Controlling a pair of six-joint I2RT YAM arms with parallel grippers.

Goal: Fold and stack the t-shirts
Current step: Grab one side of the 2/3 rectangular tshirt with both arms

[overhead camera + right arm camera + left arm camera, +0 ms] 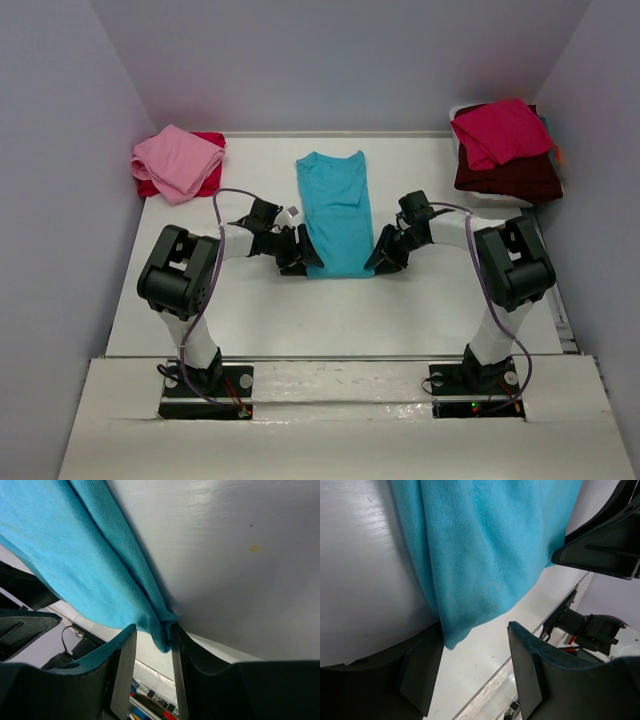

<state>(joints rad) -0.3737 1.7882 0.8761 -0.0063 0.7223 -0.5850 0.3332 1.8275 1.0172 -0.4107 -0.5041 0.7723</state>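
Note:
A turquoise t-shirt (335, 210), folded into a long strip, lies flat in the middle of the table. My left gripper (305, 262) sits at its near left corner and my right gripper (378, 262) at its near right corner. In the left wrist view the jaws (474, 640) stand wide open, and the shirt's corner (490, 545) hangs beside the left finger (420, 670). Seen from the right wrist, the jaws (152, 630) are narrower but still apart. The shirt's corner (75, 555) lies between them, against the right finger (180, 665).
A pink t-shirt (178, 160) lies on a red one (210, 182) at the back left. At the back right, a crimson t-shirt (500, 132) tops a dark maroon one (510, 178) on a white bin (478, 203). Walls close in on three sides.

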